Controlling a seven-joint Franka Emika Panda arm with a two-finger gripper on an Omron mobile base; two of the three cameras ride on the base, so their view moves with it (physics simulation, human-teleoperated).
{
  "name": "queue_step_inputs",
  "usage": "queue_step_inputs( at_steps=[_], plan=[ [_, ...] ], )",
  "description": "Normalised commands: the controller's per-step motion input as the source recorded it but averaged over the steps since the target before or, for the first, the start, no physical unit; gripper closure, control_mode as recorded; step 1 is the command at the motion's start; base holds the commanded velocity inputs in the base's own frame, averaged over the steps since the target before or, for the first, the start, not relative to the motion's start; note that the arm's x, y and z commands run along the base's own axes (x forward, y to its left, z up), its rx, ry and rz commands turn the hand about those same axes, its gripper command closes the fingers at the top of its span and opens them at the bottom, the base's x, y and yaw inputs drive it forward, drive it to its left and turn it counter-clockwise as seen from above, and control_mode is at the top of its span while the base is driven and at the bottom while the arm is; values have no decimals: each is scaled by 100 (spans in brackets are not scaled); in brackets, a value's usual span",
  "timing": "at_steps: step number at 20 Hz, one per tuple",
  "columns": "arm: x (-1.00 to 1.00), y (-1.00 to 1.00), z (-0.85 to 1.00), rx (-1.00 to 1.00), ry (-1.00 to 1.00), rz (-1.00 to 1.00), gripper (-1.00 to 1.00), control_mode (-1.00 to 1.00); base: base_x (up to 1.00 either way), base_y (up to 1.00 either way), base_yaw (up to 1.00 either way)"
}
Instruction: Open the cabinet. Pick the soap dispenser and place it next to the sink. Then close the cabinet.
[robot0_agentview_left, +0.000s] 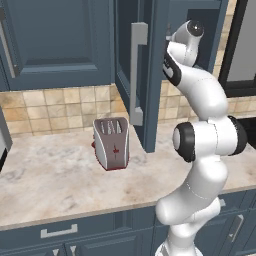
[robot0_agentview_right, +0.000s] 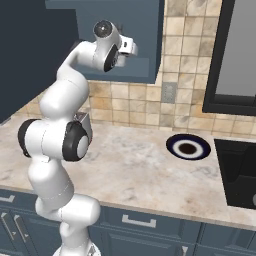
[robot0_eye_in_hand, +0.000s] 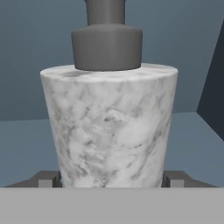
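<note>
The soap dispenser (robot0_eye_in_hand: 109, 127), a marbled grey-white bottle with a dark pump head, stands upright on the blue shelf inside the cabinet (robot0_agentview_right: 131, 20). My gripper (robot0_eye_in_hand: 111, 180) reaches into that cabinet. Its two fingertips (robot0_eye_in_hand: 48, 179) sit on both sides of the bottle's base, but it is not shut on the bottle. The cabinet door (robot0_agentview_left: 150, 75) is swung open towards me, with its long grey bar handle (robot0_agentview_left: 137, 75) facing left. In the right base view my hand (robot0_agentview_right: 126, 48) sits at the cabinet's open front.
A silver-and-red toaster (robot0_agentview_left: 111, 142) stands on the marble counter (robot0_agentview_left: 50, 180) under the open door. A second blue door (robot0_agentview_left: 55, 40) hangs to the left. A round plate (robot0_agentview_right: 189, 147) and a black sink (robot0_agentview_right: 240, 172) lie to the right.
</note>
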Motion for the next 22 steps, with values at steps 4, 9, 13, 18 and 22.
queue_step_inputs(
  at_steps=[4,9,13,18,22],
  plan=[
    [-29,0,0,0,0,0,100,-100,0,0,0],
    [-34,0,0,0,0,0,100,-100,0,0,0],
    [-48,0,0,0,0,0,100,-100,0,0,0],
    [-62,0,0,0,0,0,100,-100,0,0,0],
    [-78,-7,0,3,-1,0,100,-100,0,0,0]
  ],
)
